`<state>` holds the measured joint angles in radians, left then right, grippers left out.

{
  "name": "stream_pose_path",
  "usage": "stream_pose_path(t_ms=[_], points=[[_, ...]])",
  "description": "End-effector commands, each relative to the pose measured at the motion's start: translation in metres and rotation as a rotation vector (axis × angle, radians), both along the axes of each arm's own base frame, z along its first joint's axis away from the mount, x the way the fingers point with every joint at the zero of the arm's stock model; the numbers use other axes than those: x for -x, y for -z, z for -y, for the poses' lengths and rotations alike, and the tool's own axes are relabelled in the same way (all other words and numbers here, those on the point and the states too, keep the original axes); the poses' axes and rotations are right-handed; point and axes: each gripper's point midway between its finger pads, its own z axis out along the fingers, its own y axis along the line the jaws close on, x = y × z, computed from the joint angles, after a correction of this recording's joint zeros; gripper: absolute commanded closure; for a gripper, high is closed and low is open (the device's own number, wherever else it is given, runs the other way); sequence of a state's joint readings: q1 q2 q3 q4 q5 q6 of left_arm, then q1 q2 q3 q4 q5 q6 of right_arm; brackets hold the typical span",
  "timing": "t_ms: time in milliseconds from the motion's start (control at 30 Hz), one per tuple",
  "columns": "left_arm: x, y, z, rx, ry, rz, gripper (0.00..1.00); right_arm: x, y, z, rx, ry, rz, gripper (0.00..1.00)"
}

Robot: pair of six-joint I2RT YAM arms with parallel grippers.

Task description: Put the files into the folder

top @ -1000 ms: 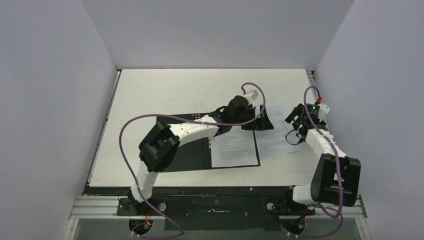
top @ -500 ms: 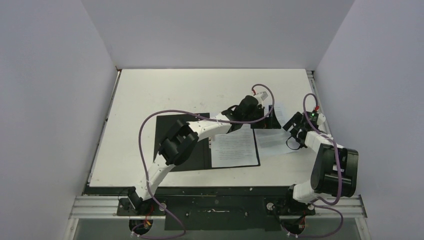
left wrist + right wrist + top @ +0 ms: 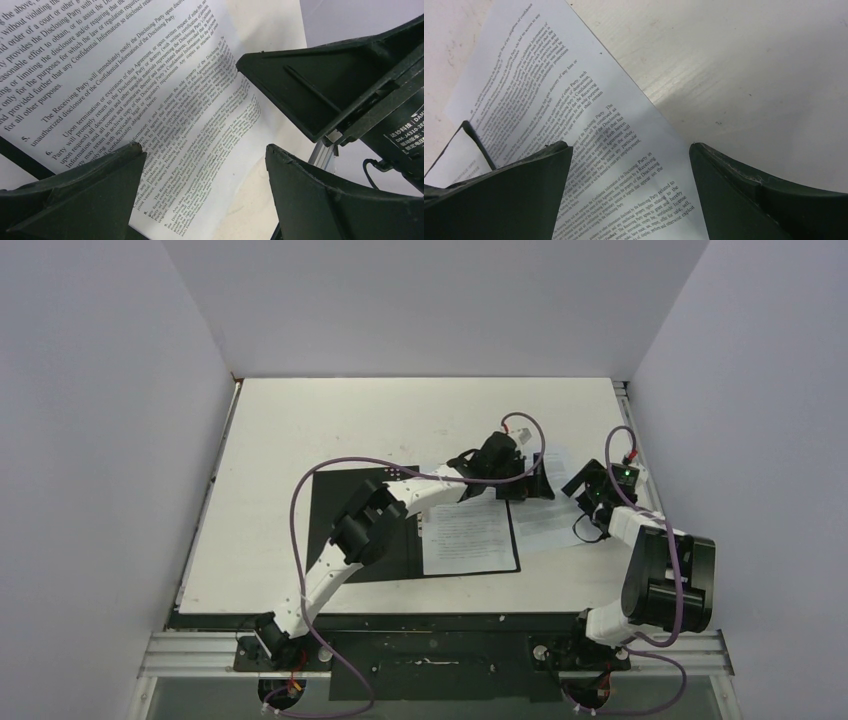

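The folder (image 3: 370,520) lies open on the table, black inside up. One printed sheet (image 3: 468,535) lies on its right half. A second sheet (image 3: 548,518) lies just right of the folder, mostly on the table. It also shows in the left wrist view (image 3: 150,75) and the right wrist view (image 3: 574,115), and it looks bowed near its far end. My left gripper (image 3: 527,483) (image 3: 202,150) is open and hovers over the loose sheet's far left part. My right gripper (image 3: 592,490) (image 3: 630,145) is open over that sheet's right edge, facing the left one.
The white table (image 3: 400,420) stretches behind the folder. Grey walls close in on the left, back and right. A metal rail (image 3: 623,390) runs along the table's right edge. The left arm (image 3: 370,520) reaches across the folder.
My left arm has come down, bringing its gripper lower over the loose sheet. My right gripper has come down too, lower over the sheet's right edge. Both stay open.
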<state>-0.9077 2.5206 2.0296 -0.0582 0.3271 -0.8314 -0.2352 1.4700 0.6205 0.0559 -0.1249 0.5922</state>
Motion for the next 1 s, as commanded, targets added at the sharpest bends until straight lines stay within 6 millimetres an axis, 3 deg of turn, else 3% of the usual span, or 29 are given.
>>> stream_pose_path(t_ms=[0, 200, 367, 500, 700, 967], points=[[-0.008, -0.002, 0.002, -0.004, 0.006, 0.021, 0.1, 0.011, 0.013, -0.018, -0.087, -0.036, -0.012, 0.07], [-0.007, 0.01, 0.004, -0.006, 0.003, -0.003, 0.1, 0.016, 0.018, -0.03, -0.14, -0.07, -0.004, 0.01], [-0.006, 0.011, 0.006, 0.005, 0.01, -0.01, 0.1, 0.018, 0.02, -0.037, -0.164, -0.089, 0.003, 0.11], [-0.005, 0.01, 0.008, 0.02, 0.015, -0.018, 0.1, 0.02, 0.021, -0.038, -0.17, -0.093, 0.003, 0.26], [0.0, 0.004, 0.012, 0.057, 0.038, -0.031, 0.1, 0.019, 0.018, -0.038, -0.171, -0.097, 0.006, 0.58], [0.004, -0.024, 0.019, 0.145, 0.091, -0.018, 0.1, 0.012, -0.01, -0.031, -0.131, -0.086, 0.044, 0.89]])
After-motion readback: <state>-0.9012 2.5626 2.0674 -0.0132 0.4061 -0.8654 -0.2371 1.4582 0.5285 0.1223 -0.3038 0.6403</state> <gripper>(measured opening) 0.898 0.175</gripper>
